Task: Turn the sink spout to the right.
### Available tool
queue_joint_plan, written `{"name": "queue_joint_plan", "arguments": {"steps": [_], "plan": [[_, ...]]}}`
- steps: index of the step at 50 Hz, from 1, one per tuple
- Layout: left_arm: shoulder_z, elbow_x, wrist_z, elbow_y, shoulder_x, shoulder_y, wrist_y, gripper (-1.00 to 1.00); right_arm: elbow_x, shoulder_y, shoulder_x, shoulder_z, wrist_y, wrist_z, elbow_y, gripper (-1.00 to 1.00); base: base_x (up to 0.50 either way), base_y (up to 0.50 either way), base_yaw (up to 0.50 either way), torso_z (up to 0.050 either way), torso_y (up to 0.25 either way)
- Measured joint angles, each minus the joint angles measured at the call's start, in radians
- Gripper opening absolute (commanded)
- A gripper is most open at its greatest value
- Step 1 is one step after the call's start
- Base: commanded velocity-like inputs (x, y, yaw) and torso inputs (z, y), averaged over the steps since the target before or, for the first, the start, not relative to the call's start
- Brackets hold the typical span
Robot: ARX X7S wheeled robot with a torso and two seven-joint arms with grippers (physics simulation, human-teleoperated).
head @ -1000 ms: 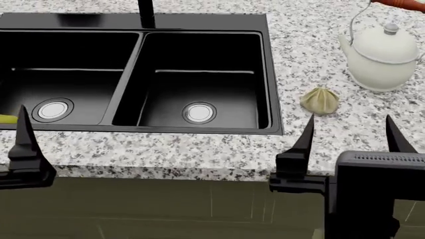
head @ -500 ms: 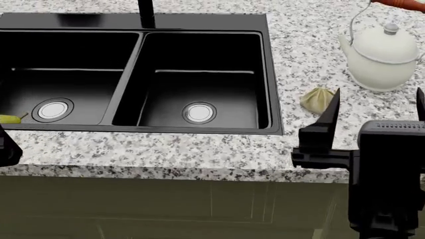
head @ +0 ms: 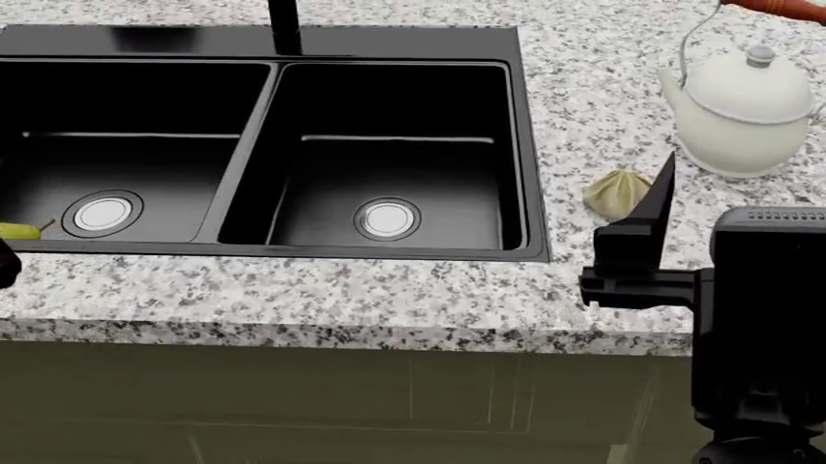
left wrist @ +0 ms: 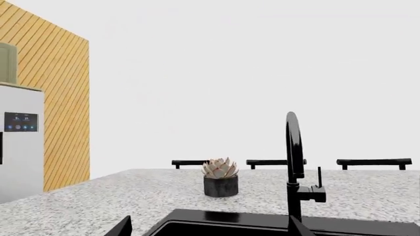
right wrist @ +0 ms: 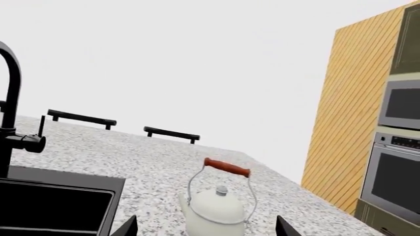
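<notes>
The black sink (head: 523, 145) has two basins with silver drains. The sink spout (head: 284, 24) rises behind the divider, and only its lower tube shows in the head view. In the left wrist view the spout (left wrist: 293, 162) stands tall with a curved top, and its thin lever (left wrist: 319, 177) sits on a side block. It also shows in the right wrist view (right wrist: 9, 98). My left gripper (left wrist: 210, 231) is open and empty, in front of the sink. My right gripper (head: 746, 193) is open and empty over the counter's front right, facing the kettle (right wrist: 217, 209), far from the spout.
A white kettle (head: 742, 97) with a red-brown handle stands on the speckled counter (head: 323, 295) right of the sink. A beige ridged lump (head: 620, 193) lies beside my right finger. A yellow-green fruit (head: 19, 230) lies in the left basin. A potted succulent (left wrist: 220, 178) stands behind the sink.
My right gripper has moved forward and to the right over the counter edge. My left gripper has slid left, almost out of the head view.
</notes>
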Motion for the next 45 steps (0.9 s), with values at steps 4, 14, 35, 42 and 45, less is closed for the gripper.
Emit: {"name": "queue_joint_plan", "arguments": {"steps": [4,14,35,42,45], "plan": [[-0.001,-0.006,0.001,-0.002,0.001,-0.003,0.002,1.00,-0.004,0.000,0.003,-0.001,0.002,0.003,-0.002,1.00,0.03,0.27,0.00,0.000,0.000],[-0.005,-0.012,0.000,0.002,-0.003,-0.005,0.004,1.00,-0.004,-0.002,0.003,-0.005,0.004,0.008,-0.008,1.00,0.06,0.29,0.00,0.000,0.000],[0.006,-0.019,-0.005,0.012,-0.011,-0.018,-0.006,1.00,0.006,-0.021,0.007,0.004,-0.007,0.010,-0.021,1.00,0.14,0.26,0.00,0.000,0.000],[0.013,-0.020,-0.006,0.008,-0.013,-0.026,-0.007,1.00,0.011,-0.026,0.010,0.011,-0.013,0.009,-0.021,1.00,0.18,0.18,0.00,0.000,0.000],[0.015,-0.021,-0.006,0.006,-0.013,-0.029,-0.008,1.00,0.012,-0.029,0.010,0.013,-0.018,0.009,-0.019,1.00,0.18,0.18,0.00,0.000,0.000]]}}
